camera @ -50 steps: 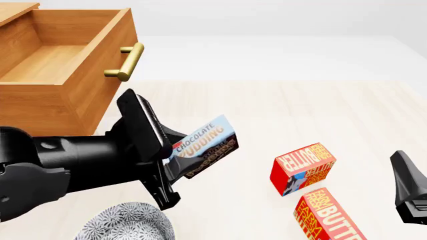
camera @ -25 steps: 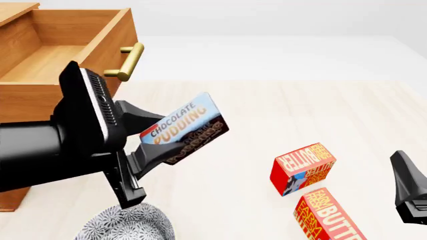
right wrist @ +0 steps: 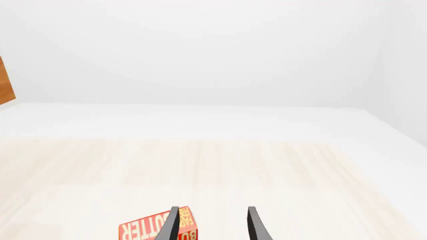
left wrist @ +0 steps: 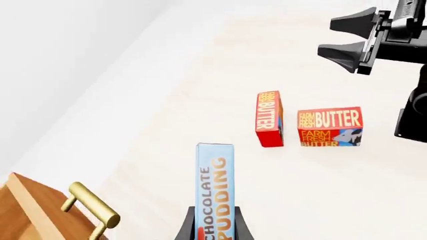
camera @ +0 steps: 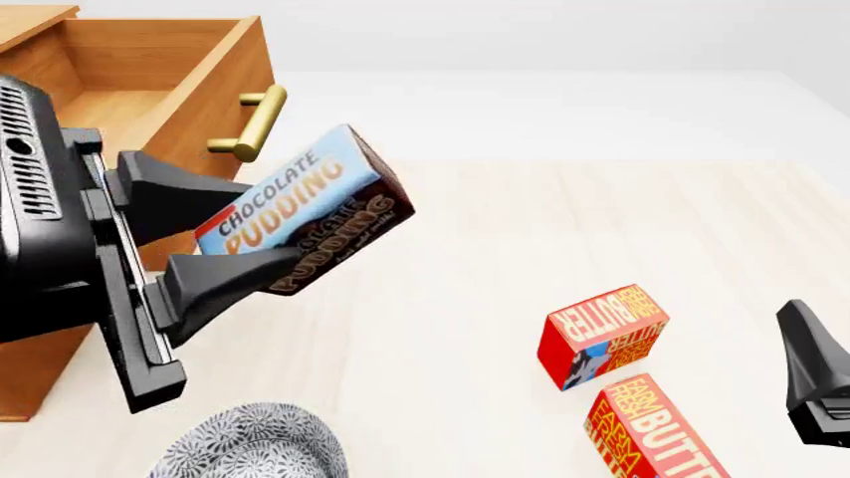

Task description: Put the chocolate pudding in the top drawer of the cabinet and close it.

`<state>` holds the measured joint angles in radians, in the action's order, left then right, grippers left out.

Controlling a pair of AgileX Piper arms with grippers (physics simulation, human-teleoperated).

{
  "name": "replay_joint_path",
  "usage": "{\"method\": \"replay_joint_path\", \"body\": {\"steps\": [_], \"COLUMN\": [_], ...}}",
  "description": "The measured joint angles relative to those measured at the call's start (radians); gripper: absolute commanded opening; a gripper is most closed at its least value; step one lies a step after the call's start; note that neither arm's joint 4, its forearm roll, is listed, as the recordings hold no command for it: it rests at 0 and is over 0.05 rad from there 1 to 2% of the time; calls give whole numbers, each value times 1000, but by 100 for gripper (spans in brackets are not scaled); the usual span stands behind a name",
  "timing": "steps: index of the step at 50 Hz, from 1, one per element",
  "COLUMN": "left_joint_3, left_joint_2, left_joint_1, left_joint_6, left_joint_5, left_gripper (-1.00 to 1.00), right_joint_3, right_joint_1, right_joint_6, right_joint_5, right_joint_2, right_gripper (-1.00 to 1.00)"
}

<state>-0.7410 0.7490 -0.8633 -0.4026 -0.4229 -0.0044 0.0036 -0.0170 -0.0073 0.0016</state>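
Observation:
My left gripper [camera: 266, 234] is shut on the chocolate pudding [camera: 303, 214], a flat box with a light blue band and brown front, held tilted in the air just right of the open top drawer [camera: 126, 110] of the orange-brown cabinet [camera: 27, 373]. The drawer's brass handle [camera: 253, 124] is just above the box. In the left wrist view the pudding [left wrist: 215, 175] stands between my fingers [left wrist: 185, 231], with the handle [left wrist: 93, 210] beside it. My right gripper [camera: 813, 383] is open and empty at the right edge; it also shows in its own wrist view [right wrist: 212, 227].
Two red-and-yellow butter boxes [camera: 602, 337] [camera: 651, 433] lie on the table at the right, close to the right gripper. A grey patterned bowl [camera: 253, 443] sits at the front edge below the left arm. The right gripper [left wrist: 340, 40] shows in the left wrist view.
My left gripper has lifted the chocolate pudding up and to the left, closer to the open top drawer. The right arm has not moved.

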Motion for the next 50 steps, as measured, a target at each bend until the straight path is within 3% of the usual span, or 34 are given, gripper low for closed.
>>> {"method": "replay_joint_path", "body": {"steps": [35, 50], "left_joint_3": [-184, -324], "left_joint_2": [-178, -191], "left_joint_1": [132, 216], "left_joint_6": [-60, -88], "left_joint_5": [-233, -356], "left_gripper": [-100, -100], "right_joint_3": [0, 0], "right_joint_1": [0, 0], "right_joint_6": [0, 0], "right_joint_5": [0, 0], "right_joint_2": [0, 0], "right_gripper": [100, 100]}}
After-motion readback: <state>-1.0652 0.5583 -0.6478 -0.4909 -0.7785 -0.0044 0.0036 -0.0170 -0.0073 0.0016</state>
